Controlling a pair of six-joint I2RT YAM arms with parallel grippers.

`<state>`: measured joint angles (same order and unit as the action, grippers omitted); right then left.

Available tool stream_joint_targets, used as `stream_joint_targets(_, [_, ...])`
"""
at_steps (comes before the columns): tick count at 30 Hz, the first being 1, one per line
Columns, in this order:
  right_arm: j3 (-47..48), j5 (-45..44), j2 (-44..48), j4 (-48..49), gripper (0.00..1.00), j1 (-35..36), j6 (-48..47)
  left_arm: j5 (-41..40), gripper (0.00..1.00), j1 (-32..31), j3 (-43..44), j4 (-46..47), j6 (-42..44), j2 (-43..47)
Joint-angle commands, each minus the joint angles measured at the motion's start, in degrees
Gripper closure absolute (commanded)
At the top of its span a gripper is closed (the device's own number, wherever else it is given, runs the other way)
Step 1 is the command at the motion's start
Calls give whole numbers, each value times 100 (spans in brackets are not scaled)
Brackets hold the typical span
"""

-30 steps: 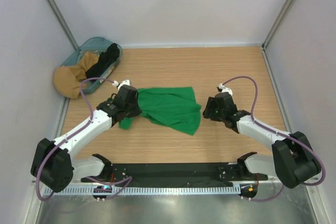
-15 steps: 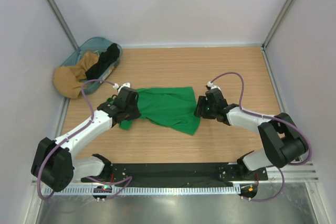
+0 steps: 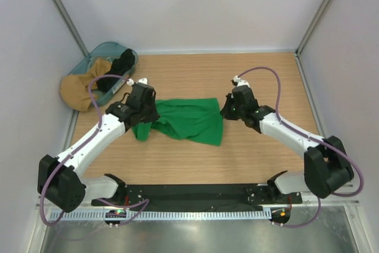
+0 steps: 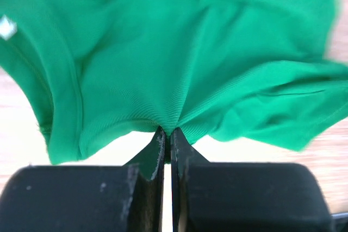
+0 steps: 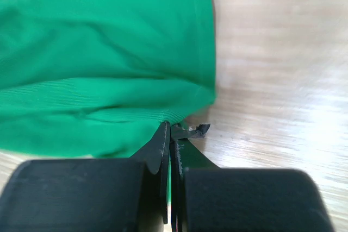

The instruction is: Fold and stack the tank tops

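The bright green tank top (image 3: 188, 120) lies crumpled across the middle of the wooden table. My left gripper (image 3: 147, 113) is shut on its left side; in the left wrist view the fabric (image 4: 190, 52) bunches into the closed fingertips (image 4: 167, 134). At the garment's right edge my right gripper (image 3: 227, 111) is shut too, pinching a fold of the green cloth (image 5: 109, 69) at its tips (image 5: 170, 129). The black tank top (image 3: 122, 64) sits heaped in the basket at the back left.
A teal basket (image 3: 104, 50) stands in the far left corner, with a tan garment (image 3: 76, 91) spilling over its near side. Grey walls close in the table on three sides. A black rail (image 3: 195, 194) runs along the near edge.
My right gripper has moved left to the green tank top's right edge and shut on it. The left gripper has shifted slightly back, pulling the cloth with it.
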<state>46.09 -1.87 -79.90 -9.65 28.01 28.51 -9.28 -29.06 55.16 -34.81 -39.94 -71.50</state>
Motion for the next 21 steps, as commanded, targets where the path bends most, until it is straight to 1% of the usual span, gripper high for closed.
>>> stream_joint_targets(1, [742, -331, 703, -361, 99, -6, -258, -56, 100, 49, 810, -525, 276, -4])
stream_joint_targets(3, [867, -323, 914, -625, 99, 3, -311, -57, 100, 50, 1022, -676, 285, 22])
stream_joint_targets(4, [876, -297, 1158, -669, 99, -6, -311, -48, 100, 49, 1093, -720, 285, 57])
stream_joint_targets(6, [736, -226, 1441, -696, 99, -15, -268, -21, 100, 49, 1129, -791, 268, 250])
stream_joint_targets(7, [657, -226, 1755, -696, 99, -15, -241, -13, 100, 49, 1077, -799, 242, 338])
stream_joint_targets(14, [60, -384, 2820, -1021, 99, -6, -285, 242, 100, 49, 620, -914, 92, 945])
stream_joint_targets(18, [-170, -428, 3059, -1100, 99, -6, -346, 251, 100, 58, 321, -870, 57, 1252])
stream_joint_targets(21, [-153, -446, 3068, -1162, 99, -6, -399, 269, 100, 50, 355, -940, 74, 1306])
